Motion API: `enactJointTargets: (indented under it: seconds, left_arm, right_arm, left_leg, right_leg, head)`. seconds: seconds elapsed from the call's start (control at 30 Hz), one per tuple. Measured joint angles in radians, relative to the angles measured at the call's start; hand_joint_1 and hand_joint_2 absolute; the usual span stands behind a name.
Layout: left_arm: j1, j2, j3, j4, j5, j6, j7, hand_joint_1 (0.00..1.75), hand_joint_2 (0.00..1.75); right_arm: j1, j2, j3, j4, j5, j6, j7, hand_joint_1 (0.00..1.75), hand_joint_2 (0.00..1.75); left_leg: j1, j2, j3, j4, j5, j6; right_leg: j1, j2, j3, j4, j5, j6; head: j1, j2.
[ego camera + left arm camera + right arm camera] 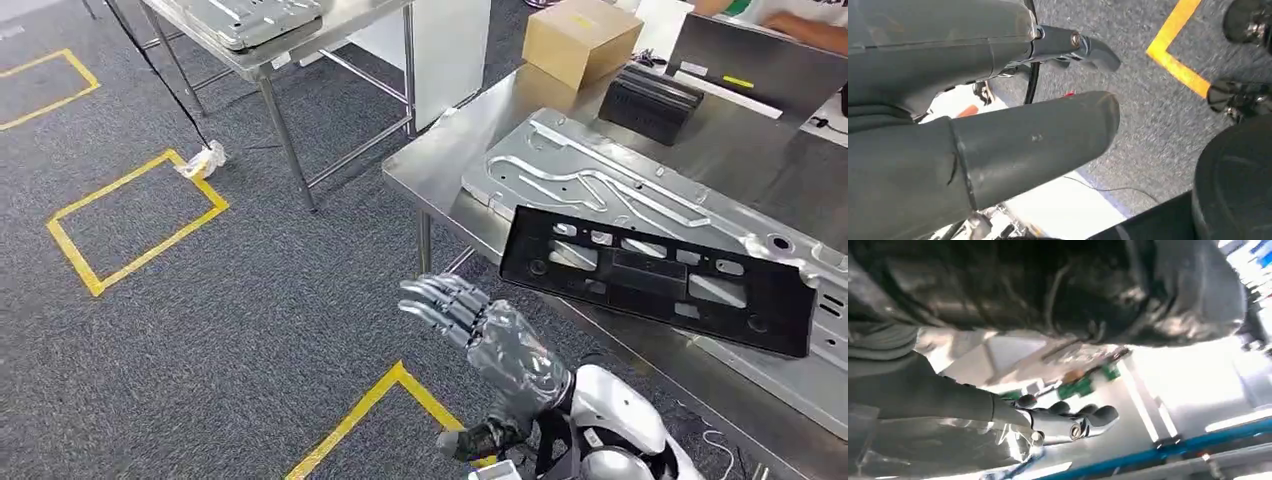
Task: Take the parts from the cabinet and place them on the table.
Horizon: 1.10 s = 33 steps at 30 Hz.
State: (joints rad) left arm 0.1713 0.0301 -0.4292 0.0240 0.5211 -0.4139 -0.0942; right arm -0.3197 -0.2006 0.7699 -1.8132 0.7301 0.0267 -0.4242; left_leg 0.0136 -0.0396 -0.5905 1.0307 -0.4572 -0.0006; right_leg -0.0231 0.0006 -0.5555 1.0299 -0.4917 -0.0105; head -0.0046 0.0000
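The floor [250, 300] is dark grey carpet marked with yellow tape outlines [135, 222], one square to the left and a corner [385, 395] just below the hand. A steel table [450, 150] stands at the right of the head view, its edge running diagonally and one leg [424, 240] showing beneath. On it lies a large pressed metal panel [600, 175], silver with raised ribs, and on top of that panel rests the black part [655, 275], a long flat plastic frame with cut-outs, lying flat and reaching towards the table's near edge. Farther back on the table sit a cardboard box [580, 40], a smaller black ribbed block [650, 100] and an upright grey board [760, 65]; a person's arm [800, 25] shows beyond the board. A second steel table [290, 55] stands at the upper left, carrying another metal panel [250, 20]; a dark cable [160, 75] runs down to a taped spot on the floor beside it. The right hand [480, 325] is raised over the carpet just off the table's near corner, apart from the black part, its fingers [435, 298] extended side by side and slightly curled, holding nothing; the left wrist view shows the thumb [1033, 140] and a finger apart with only carpet between. In the right wrist view the right hand [1068, 422] has its fingers lightly bent beneath a dark, blurred mass.
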Motion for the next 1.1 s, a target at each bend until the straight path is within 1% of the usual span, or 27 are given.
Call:
enactJointTargets:
  seconds: [0.03,0.1,0.13,0.17,0.2,0.27,0.3,0.33,0.37,0.47,0.5,0.53,0.57,0.63,0.67,0.7,0.73,0.77,0.8,0.83,0.87,0.9,0.97,1.0,1.03,1.07,1.1]
  left_arm:
    - [-0.001,-0.001,0.0,0.0,-0.001,0.0,-0.002,0.0,0.0]
    - [-0.004,-0.001,0.003,0.0,-0.004,0.001,-0.003,0.0,0.0]
    - [-0.004,-0.001,0.004,0.0,-0.008,0.001,-0.005,0.0,0.0]
    - [-0.004,-0.002,0.006,0.0,-0.011,0.0,-0.005,0.0,0.0]
    - [-0.004,-0.002,0.007,0.0,-0.015,-0.001,-0.006,0.0,0.0]
    - [-0.004,-0.002,0.009,0.0,-0.021,-0.004,-0.008,0.0,0.0]
    - [-0.004,-0.001,0.01,0.0,-0.022,-0.004,-0.009,0.0,0.0]
    - [-0.008,0.0,0.011,0.0,-0.024,-0.004,-0.009,0.0,0.0]
    - [-0.012,0.0,0.014,0.0,-0.027,-0.004,-0.01,0.0,0.0]
    - [-0.011,0.0,0.023,0.0,-0.036,0.0,-0.011,0.0,0.0]
    - [-0.011,-0.001,0.027,0.0,-0.04,0.0,-0.01,0.0,0.0]
    - [-0.012,-0.003,0.029,0.0,-0.042,0.0,-0.01,0.0,0.0]
    - [-0.016,-0.003,0.032,0.0,-0.047,0.0,-0.01,0.0,0.0]
    - [-0.025,-0.002,0.036,0.0,-0.056,0.0,-0.008,0.0,0.0]
    - [-0.027,-0.002,0.038,0.0,-0.061,0.0,-0.007,0.0,0.0]
    - [-0.028,-0.002,0.04,0.0,-0.066,0.0,-0.005,0.0,0.0]
    - [-0.028,-0.002,0.041,0.0,-0.071,0.0,-0.004,0.0,0.0]
    - [-0.028,-0.002,0.042,0.0,-0.073,0.0,0.0,0.0,0.0]
    - [-0.029,-0.002,0.044,0.0,-0.076,-0.001,0.001,0.0,0.0]
    - [-0.031,-0.002,0.047,0.0,-0.08,-0.002,0.002,0.0,0.0]
    - [-0.034,-0.002,0.05,0.0,-0.084,-0.003,0.004,0.0,0.0]
    - [-0.037,0.001,0.051,0.0,-0.085,-0.003,0.004,0.0,0.0]
    - [-0.036,0.004,0.052,0.0,-0.089,-0.004,0.006,0.0,0.0]
    - [-0.037,0.006,0.052,0.0,-0.093,-0.005,0.008,0.0,0.0]
    - [-0.037,0.007,0.053,0.0,-0.096,-0.008,0.011,0.0,1.75]
    - [-0.039,0.008,0.054,0.0,-0.105,-0.012,0.011,0.0,1.75]
    - [-0.044,0.011,0.055,0.0,-0.114,-0.01,0.001,0.0,1.75]
  right_arm:
    - [0.011,0.004,0.013,0.0,-0.016,0.005,-0.002,0.0,0.0]
    - [0.037,0.008,0.038,0.008,-0.041,0.017,-0.006,0.0,0.0]
    - [0.051,0.008,0.048,0.02,-0.058,0.029,-0.005,0.0,0.0]
    - [0.065,0.01,0.057,0.035,-0.069,0.034,-0.003,0.0,0.0]
    - [0.08,0.011,0.062,0.055,-0.074,0.034,0.0,0.0,0.0]
    - [0.114,0.018,0.075,0.116,-0.063,0.03,0.025,0.0,0.0]
    - [0.135,0.022,0.079,0.147,-0.051,0.025,0.039,0.0,0.0]
    - [0.156,0.025,0.083,0.181,-0.027,0.014,0.063,0.0,0.0]
    - [0.176,0.026,0.083,0.225,0.009,-0.004,0.094,0.0,0.0]
    - [0.234,0.039,0.083,0.402,0.09,-0.068,0.174,0.0,0.0]
    - [0.247,0.043,0.083,0.472,0.094,-0.092,0.189,0.0,0.0]
    - [0.256,0.044,0.082,0.545,0.085,-0.111,0.201,0.0,0.0]
    - [0.263,0.046,0.08,0.622,0.064,-0.125,0.212,0.0,0.0]
    - [0.272,0.06,0.069,0.805,0.015,-0.145,0.22,0.0,0.0]
    - [0.275,0.065,0.062,0.887,-0.01,-0.148,0.223,0.0,0.0]
    - [0.278,0.073,0.048,0.978,-0.036,-0.149,0.227,0.0,0.0]
    - [0.282,0.08,0.037,1.04,-0.056,-0.15,0.225,0.0,0.0]
    - [0.284,0.082,0.021,1.11,-0.072,-0.15,0.221,0.0,0.0]
    - [0.278,0.086,0.007,1.173,-0.086,-0.151,0.215,0.0,0.0]
    - [0.279,0.098,-0.009,1.234,-0.101,-0.149,0.211,0.0,0.0]
    - [0.281,0.1,-0.028,1.301,-0.116,-0.147,0.204,0.0,0.0]
    - [0.289,0.105,-0.036,1.328,-0.122,-0.145,0.201,0.0,0.0]
    - [0.296,0.109,-0.049,1.379,-0.133,-0.135,0.2,0.0,0.0]
    - [0.296,0.114,-0.059,1.409,-0.153,-0.113,0.209,0.0,0.0]
    - [0.294,0.116,-0.073,1.44,-0.184,-0.08,0.23,0.0,0.0]
    - [0.295,0.117,-0.097,1.474,-0.228,-0.033,0.256,0.0,0.0]
    - [0.301,0.117,-0.12,1.499,-0.272,0.005,0.279,0.0,0.0]
  left_leg:
    - [-0.002,0.018,-0.014,0.03,-0.028,-0.004]
    - [0.001,0.026,-0.077,0.172,-0.11,-0.011]
    - [0.001,0.027,-0.109,0.244,-0.14,-0.014]
    - [0.001,0.028,-0.124,0.283,-0.147,-0.015]
    - [0.001,0.031,-0.115,0.272,-0.131,-0.015]
    - [0.002,0.043,-0.033,0.126,-0.053,-0.01]
    - [0.001,0.068,0.019,0.035,-0.018,-0.006]
    - [-0.007,0.106,0.042,-0.015,-0.034,-0.004]
    - [-0.012,0.092,0.042,-0.019,-0.027,0.005]
    - [-0.013,0.062,0.035,-0.021,-0.024,0.019]
    - [-0.005,0.053,0.047,-0.033,-0.015,0.03]
    - [-0.005,0.046,0.046,-0.035,-0.012,0.035]
    - [-0.005,0.04,0.043,-0.035,-0.01,0.042]
    - [-0.01,0.02,0.038,-0.035,-0.007,0.049]
    - [-0.012,0.011,0.037,-0.034,-0.007,0.051]
    - [-0.014,-0.004,0.036,-0.033,-0.007,0.051]
    - [-0.014,-0.016,0.037,-0.031,-0.007,0.051]
    - [-0.014,-0.028,0.036,-0.027,-0.008,0.051]
    - [-0.015,-0.039,0.037,-0.024,-0.009,0.049]
    - [-0.014,-0.05,0.036,-0.019,-0.011,0.046]
    - [-0.02,-0.057,0.031,-0.014,-0.014,0.042]
    - [-0.018,-0.067,0.027,-0.011,-0.014,0.037]
    - [-0.012,-0.083,0.02,-0.017,-0.011,0.026]
    - [-0.015,-0.084,0.021,-0.013,-0.013,0.019]
    - [-0.014,-0.037,0.017,0.006,-0.024,0.017]
    - [-0.016,0.003,-0.002,0.044,-0.055,0.012]
    - [-0.012,0.018,-0.033,0.107,-0.094,0.007]
  right_leg:
    - [0.0,-0.003,0.0,-0.002,0.001,-0.005]
    - [0.003,-0.022,-0.003,-0.002,0.0,-0.009]
    - [0.004,-0.033,-0.005,-0.002,0.0,-0.009]
    - [0.005,-0.042,-0.006,-0.001,0.0,-0.009]
    - [0.006,-0.05,-0.005,-0.001,0.0,-0.009]
    - [0.006,-0.068,-0.002,-0.001,-0.002,-0.006]
    - [0.006,-0.076,0.001,-0.001,-0.004,-0.003]
    - [0.01,-0.083,0.003,-0.001,-0.006,0.001]
    - [0.014,-0.09,0.004,-0.001,-0.008,0.007]
    - [0.014,-0.114,0.017,-0.012,-0.005,0.025]
    - [0.013,-0.103,0.02,-0.009,-0.013,0.036]
    - [0.008,-0.052,0.014,0.011,-0.032,0.041]
    - [0.009,-0.02,-0.013,0.067,-0.073,0.039]
    - [0.009,-0.004,-0.091,0.231,-0.151,0.038]
    - [0.009,-0.003,-0.114,0.276,-0.161,0.038]
    - [0.009,-0.003,-0.121,0.288,-0.15,0.036]
    - [0.009,-0.003,-0.108,0.258,-0.121,0.035]
    - [0.01,0.001,-0.074,0.186,-0.075,0.033]
    - [0.01,0.015,-0.033,0.101,-0.031,0.028]
    - [0.01,0.049,0.005,0.019,-0.002,0.021]
    - [0.01,0.076,0.013,0.0,-0.019,0.023]
    - [0.009,0.06,0.011,-0.002,-0.014,0.023]
    - [0.017,0.046,0.014,0.0,-0.015,0.016]
    - [0.006,0.036,0.017,-0.013,-0.008,0.007]
    - [0.005,0.023,0.022,-0.018,-0.005,0.003]
    - [0.006,0.014,0.023,-0.02,-0.006,-0.003]
    - [0.007,-0.002,0.024,-0.02,-0.008,-0.007]
  head:
    - [-0.005,0.0]
    - [-0.006,0.0]
    - [-0.006,0.0]
    - [-0.006,0.0]
    - [-0.006,0.0]
    - [-0.006,0.0]
    - [-0.006,0.0]
    - [-0.006,0.0]
    - [-0.005,0.0]
    - [-0.005,0.0]
    - [-0.004,0.0]
    - [-0.003,0.0]
    - [-0.003,0.0]
    - [-0.003,0.0]
    - [-0.003,0.0]
    - [-0.003,0.0]
    - [-0.003,0.0]
    - [-0.003,0.0]
    - [-0.003,0.0]
    - [-0.003,0.0]
    - [-0.004,0.0]
    - [-0.004,0.0]
    - [-0.004,0.0]
    - [-0.004,0.0]
    - [-0.005,0.0]
    - [-0.01,0.0]
    - [-0.011,0.0]
